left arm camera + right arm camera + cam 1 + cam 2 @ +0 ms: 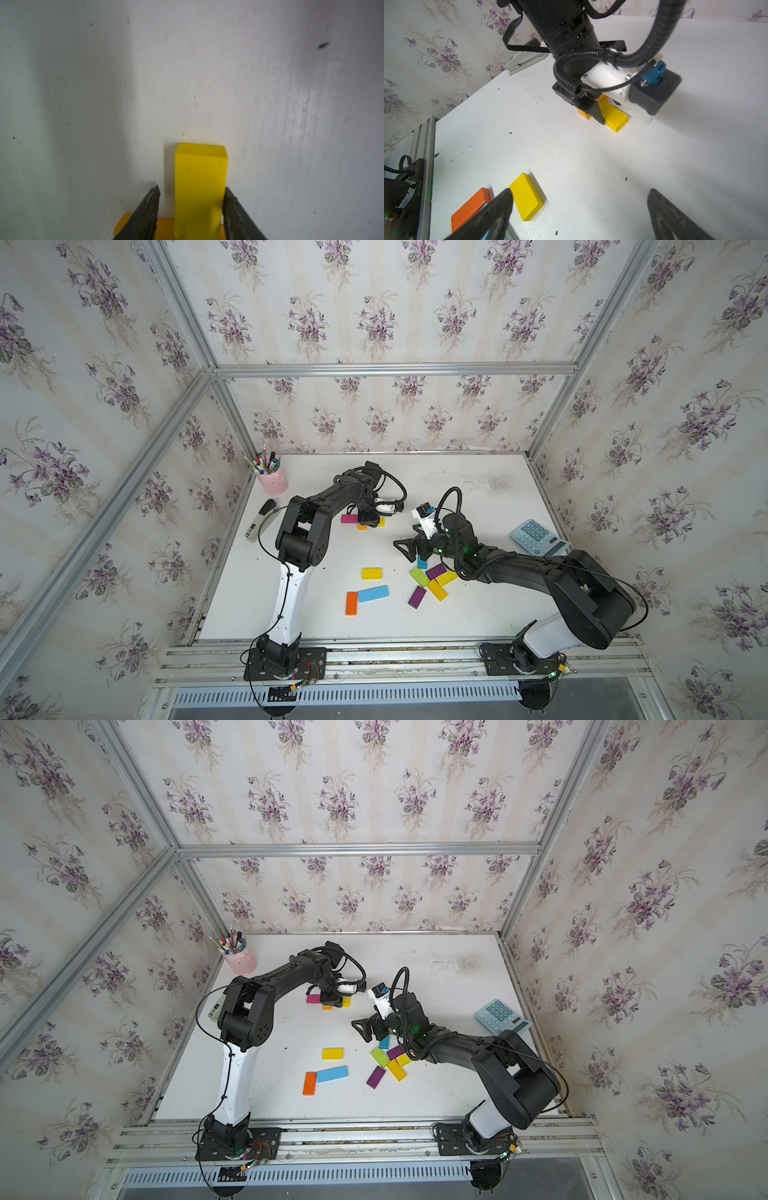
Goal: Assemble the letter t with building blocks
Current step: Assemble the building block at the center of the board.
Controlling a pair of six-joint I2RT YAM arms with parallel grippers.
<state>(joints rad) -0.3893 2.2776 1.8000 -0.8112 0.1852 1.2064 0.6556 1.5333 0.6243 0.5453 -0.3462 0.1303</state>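
Note:
My left gripper points down at the table's back middle, its jaws around a yellow block that lies flat. One finger touches the block; the other stands a little off it. An orange block and a magenta block lie beside it. My right gripper hovers wide open and empty above the table. Loose blocks lie nearer the front: yellow, light blue, orange. A heap of lime, purple, yellow and teal blocks sits partly under the right arm.
A grey stapler lies at the left edge and a pink pen cup stands in the back left corner. A pale blue calculator rests at the right edge. Papered walls enclose the table on three sides.

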